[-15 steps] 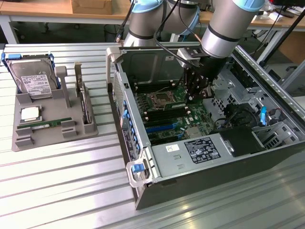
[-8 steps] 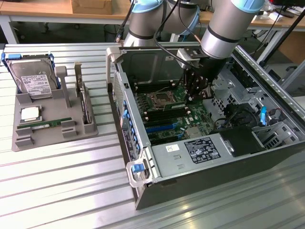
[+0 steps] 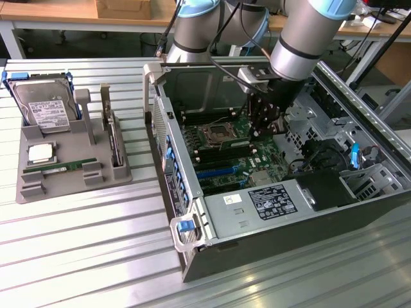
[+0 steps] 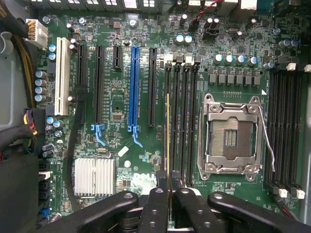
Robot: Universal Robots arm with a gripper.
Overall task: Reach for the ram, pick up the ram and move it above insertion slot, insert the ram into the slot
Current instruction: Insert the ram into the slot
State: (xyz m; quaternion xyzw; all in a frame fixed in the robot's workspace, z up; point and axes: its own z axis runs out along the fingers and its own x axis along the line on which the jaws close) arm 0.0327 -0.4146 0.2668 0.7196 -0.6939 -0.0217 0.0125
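My gripper (image 3: 264, 120) hangs inside the open computer case, low over the green motherboard. In the wrist view the gripper (image 4: 169, 188) is shut on the ram (image 4: 168, 141), which I see edge-on as a thin gold-lined strip running away from the black fingers (image 4: 156, 199). The ram lies in line with the outermost slot (image 4: 168, 80) of a row of long black sockets with pale end clips, beside the square metal processor socket (image 4: 232, 138). I cannot tell whether its lower edge touches the slot.
A grey tray (image 3: 70, 183) at the exterior view's left holds a silver hard drive (image 3: 43, 109), a square processor chip (image 3: 40, 153) and another green stick (image 3: 64, 167). Blue sockets (image 4: 134, 87), a silver heatsink (image 4: 95, 177) and the case walls (image 3: 166, 160) surround the gripper.
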